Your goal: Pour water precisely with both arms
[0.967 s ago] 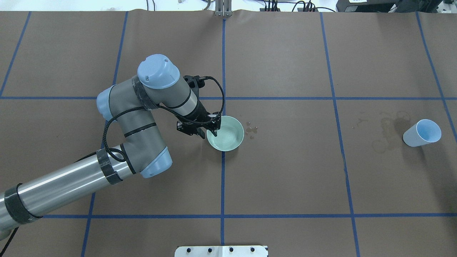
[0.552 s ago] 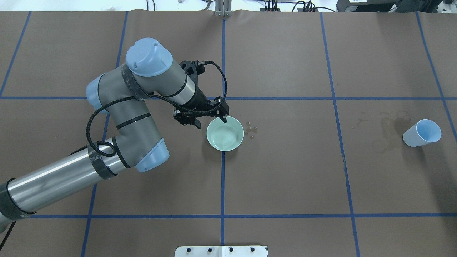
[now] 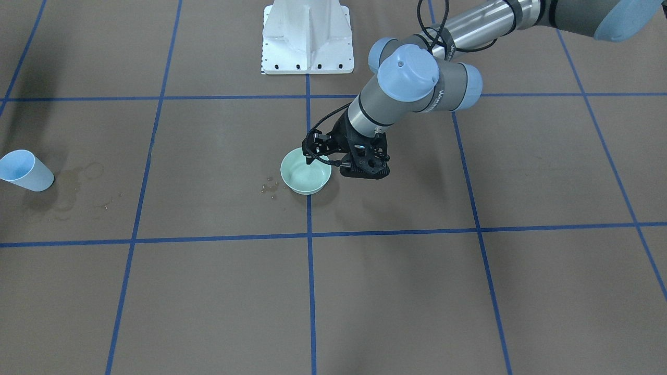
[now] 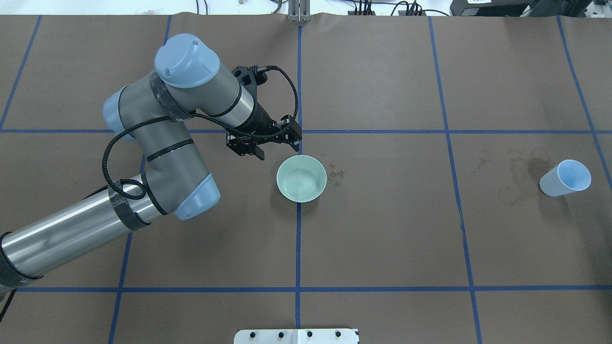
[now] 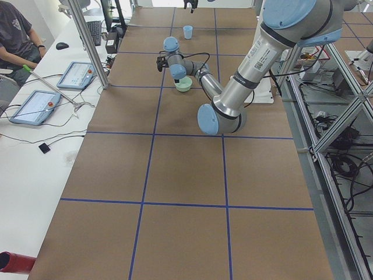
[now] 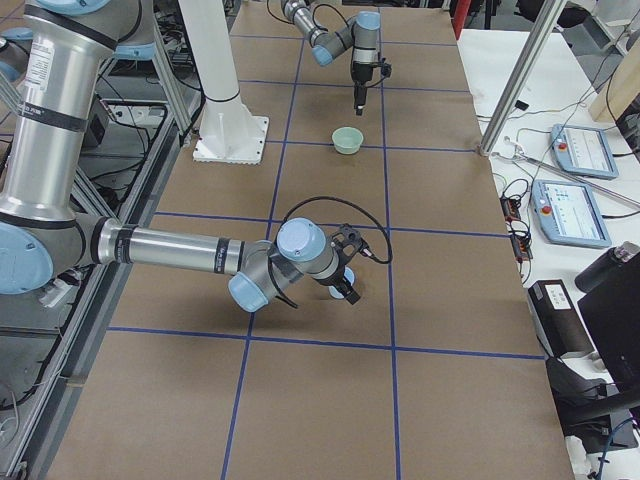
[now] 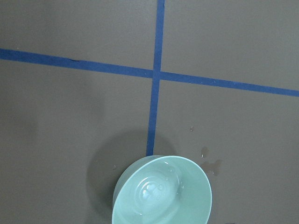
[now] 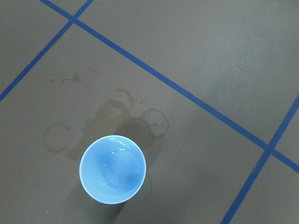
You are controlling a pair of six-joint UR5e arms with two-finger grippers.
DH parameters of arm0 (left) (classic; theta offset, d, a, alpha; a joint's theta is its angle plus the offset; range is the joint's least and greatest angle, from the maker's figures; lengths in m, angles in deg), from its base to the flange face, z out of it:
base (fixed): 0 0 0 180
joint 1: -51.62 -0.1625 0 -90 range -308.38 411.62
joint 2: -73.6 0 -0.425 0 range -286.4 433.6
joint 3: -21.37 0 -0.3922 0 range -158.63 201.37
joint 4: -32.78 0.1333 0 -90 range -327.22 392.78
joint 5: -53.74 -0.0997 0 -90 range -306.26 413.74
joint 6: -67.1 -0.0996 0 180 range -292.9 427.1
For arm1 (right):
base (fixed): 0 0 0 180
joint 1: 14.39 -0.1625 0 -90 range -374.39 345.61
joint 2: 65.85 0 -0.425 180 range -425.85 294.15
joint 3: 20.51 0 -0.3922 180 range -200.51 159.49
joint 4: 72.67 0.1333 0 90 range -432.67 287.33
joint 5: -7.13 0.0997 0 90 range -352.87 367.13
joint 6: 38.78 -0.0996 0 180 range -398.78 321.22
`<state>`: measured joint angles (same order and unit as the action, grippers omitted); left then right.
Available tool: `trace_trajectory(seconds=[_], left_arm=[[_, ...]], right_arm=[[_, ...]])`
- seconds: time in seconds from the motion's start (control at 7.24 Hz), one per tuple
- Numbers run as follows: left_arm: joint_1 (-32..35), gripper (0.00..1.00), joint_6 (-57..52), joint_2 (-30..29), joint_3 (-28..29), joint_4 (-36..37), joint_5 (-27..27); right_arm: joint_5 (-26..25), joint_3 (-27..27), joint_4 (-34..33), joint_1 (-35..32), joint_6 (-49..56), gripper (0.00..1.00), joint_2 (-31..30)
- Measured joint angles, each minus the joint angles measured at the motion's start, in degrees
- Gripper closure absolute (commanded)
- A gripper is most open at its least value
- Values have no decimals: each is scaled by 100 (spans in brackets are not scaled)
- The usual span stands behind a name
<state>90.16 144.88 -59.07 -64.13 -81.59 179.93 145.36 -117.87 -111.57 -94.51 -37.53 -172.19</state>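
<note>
A mint-green bowl stands at the table's middle and also shows in the front view. In the left wrist view it holds a little water, seen as glints and ripples. My left gripper is open and empty, hovering just beyond the bowl's far-left rim without touching it; the front view also shows it. A pale blue cup stands upright at the far right. The right wrist view looks straight down into the cup. My right gripper shows only in the left and right side views, and it is open.
Water droplets lie on the brown paper just right of the bowl. Dried ring stains spread left of the cup. The white pedestal stands at the robot's side of the table. Blue tape lines grid the surface.
The left gripper's fingers straddled the bowl's left rim a second ago. It has since risen and drawn back a little, clear of the bowl. The bowl and the cup have stayed put.
</note>
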Motion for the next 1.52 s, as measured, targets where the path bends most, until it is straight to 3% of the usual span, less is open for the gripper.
trace_trajectory(seconds=[0.28,0.97,1.52], left_arm=[[11,12,-4,9,16,3,-12],[32,11,0,11,16,3,-22],[199,11,-23,61,3,153,2]], right_arm=[[-74,488,1284,137,-614,1,-101],[-716,1316,3129,819,-1634,1,-85],[-1329,1644,3563,1495,-2147,1,88]])
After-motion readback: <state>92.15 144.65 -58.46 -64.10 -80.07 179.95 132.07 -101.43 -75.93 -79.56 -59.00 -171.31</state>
